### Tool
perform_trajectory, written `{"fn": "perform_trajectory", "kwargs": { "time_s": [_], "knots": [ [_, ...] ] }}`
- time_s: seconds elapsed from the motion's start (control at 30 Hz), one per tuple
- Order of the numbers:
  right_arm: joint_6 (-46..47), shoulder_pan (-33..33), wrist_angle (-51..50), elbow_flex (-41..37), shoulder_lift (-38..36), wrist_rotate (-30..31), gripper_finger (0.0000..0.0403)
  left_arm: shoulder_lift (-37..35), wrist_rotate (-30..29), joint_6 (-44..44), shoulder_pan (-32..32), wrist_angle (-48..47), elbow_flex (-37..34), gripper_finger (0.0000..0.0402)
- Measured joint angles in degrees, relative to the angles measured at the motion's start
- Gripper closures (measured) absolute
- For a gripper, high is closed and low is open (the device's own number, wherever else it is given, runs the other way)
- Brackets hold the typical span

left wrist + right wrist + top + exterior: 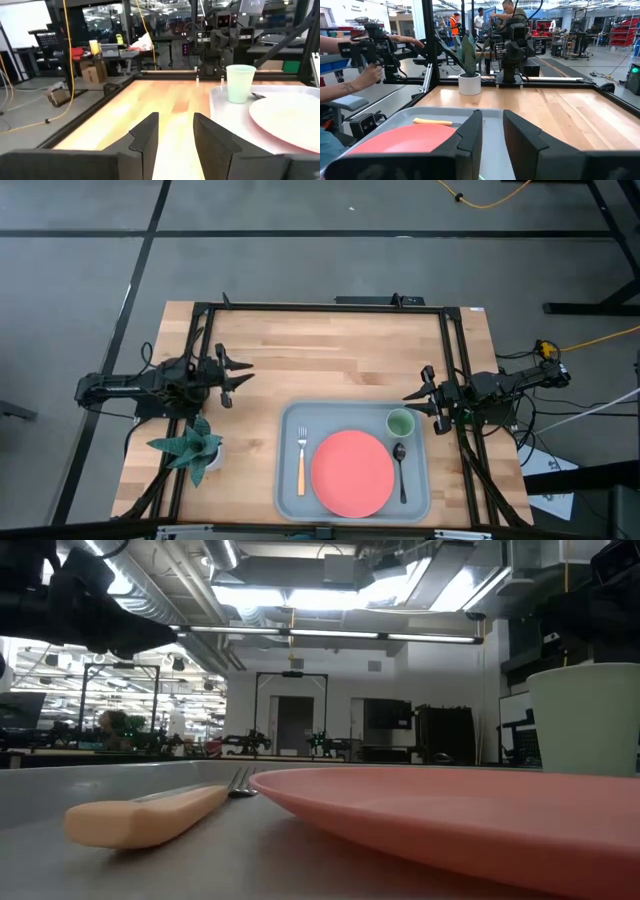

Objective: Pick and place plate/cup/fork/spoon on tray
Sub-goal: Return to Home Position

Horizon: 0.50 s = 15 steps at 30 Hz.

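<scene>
i see my left hand (pixel 240 378) and right hand (pixel 410 402) both spread and empty; the tray (pixel 288 492) beside the right hand carries plate (pixel 352 473), cup (pixel 400 423), fork (pixel 301 462), spoon (pixel 401 470).

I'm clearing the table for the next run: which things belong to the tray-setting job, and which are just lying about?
Job: tray; on it plate, cup, fork, spoon; left pincer and right pincer, both open.
Lying about: potted plant on the table's left.
</scene>
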Motion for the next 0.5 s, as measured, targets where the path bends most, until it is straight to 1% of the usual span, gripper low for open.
{"fn": "perform_trajectory", "kwargs": {
  "time_s": [0.23,0.5],
  "knots": [
    [0.01,-0.02,0.00,0.00,0.04,0.00,0.0320,0.02,-0.19,3.04,0.62,0.50,-0.02,0.0285],
    [0.02,-0.01,0.00,0.00,0.04,0.00,0.0320,0.04,-0.39,3.18,0.76,0.23,-0.02,0.0285]
  ]
}}
